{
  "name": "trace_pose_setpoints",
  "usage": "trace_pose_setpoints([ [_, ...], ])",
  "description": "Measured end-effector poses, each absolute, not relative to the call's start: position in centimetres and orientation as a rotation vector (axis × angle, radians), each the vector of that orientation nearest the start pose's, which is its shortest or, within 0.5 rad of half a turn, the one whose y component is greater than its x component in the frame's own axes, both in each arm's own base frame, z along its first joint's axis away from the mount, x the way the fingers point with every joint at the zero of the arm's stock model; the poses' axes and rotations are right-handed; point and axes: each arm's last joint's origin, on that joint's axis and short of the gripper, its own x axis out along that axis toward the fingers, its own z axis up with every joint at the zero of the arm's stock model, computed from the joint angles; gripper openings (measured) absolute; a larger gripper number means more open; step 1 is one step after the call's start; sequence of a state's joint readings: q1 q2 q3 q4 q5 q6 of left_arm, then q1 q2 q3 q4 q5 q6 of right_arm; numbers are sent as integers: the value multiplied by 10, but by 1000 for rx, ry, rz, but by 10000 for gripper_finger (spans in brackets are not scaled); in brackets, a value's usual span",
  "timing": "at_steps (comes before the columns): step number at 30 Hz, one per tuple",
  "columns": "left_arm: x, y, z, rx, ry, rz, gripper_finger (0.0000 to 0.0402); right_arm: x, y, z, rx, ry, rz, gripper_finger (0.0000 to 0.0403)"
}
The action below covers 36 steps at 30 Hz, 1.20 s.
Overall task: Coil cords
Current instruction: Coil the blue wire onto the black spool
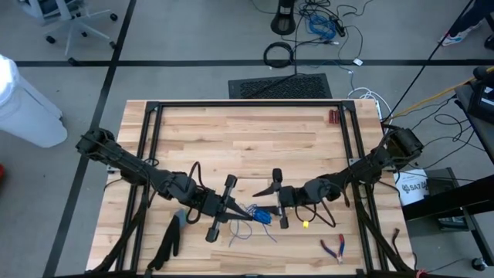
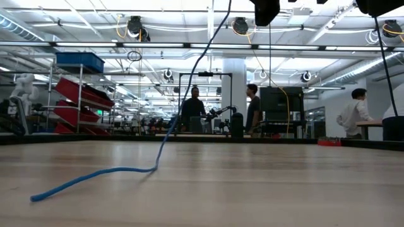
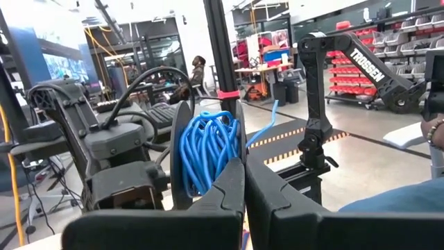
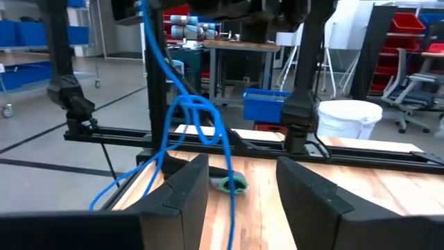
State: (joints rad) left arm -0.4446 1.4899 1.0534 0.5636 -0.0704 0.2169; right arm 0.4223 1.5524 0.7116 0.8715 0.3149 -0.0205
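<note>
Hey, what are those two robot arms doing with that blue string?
They are winding up a thin blue cord. The left gripper is shut, and a bundle of cord loops sits right at its fingers. The right gripper faces it with fingers open, not gripping. Loose cord hangs down and trails across the wooden table. Red-handled pliers lie untouched near the right arm.

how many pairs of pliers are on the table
1, as far as the views show: red-handled pliers lie on the table's near edge, on the right arm's side, apart from the blue cord. The arms could hide others.
</note>
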Motion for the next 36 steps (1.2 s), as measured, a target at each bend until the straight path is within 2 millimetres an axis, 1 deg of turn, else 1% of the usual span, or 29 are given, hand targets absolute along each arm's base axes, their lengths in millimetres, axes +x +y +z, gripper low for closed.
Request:
trace_pose_setpoints([
  [3, 309, -145, 330, 181, -166, -358, 0, 295, 119, 228, -8, -30, 101, 154],
  [5, 309, -145, 330, 180, -169, -358, 0, 296, 117, 228, 5, -27, 100, 139],
  [11, 309, -145, 330, 180, -170, -358, 0, 302, 116, 218, 36, -7, 180, 53],
  [13, 309, -145, 330, 180, -170, -358, 0, 304, 117, 214, 38, -5, 196, 39],
  [20, 309, -145, 330, 180, -169, -358, 0, 310, 120, 212, 42, -18, 204, 46],
  [24, 309, -145, 330, 184, -170, -358, 0, 318, 123, 214, 30, -18, 203, 8],
  [27, 310, -144, 331, 187, -168, -319, 0, 319, 125, 210, 36, 50, 192, 3],
  [30, 304, -143, 338, 175, -174, -276, 0, 314, 127, 203, 31, 164, 149, 1],
  [36, 279, -147, 362, 132, -243, -246, 0, 303, 135, 189, 59, 344, 128, 0],
])
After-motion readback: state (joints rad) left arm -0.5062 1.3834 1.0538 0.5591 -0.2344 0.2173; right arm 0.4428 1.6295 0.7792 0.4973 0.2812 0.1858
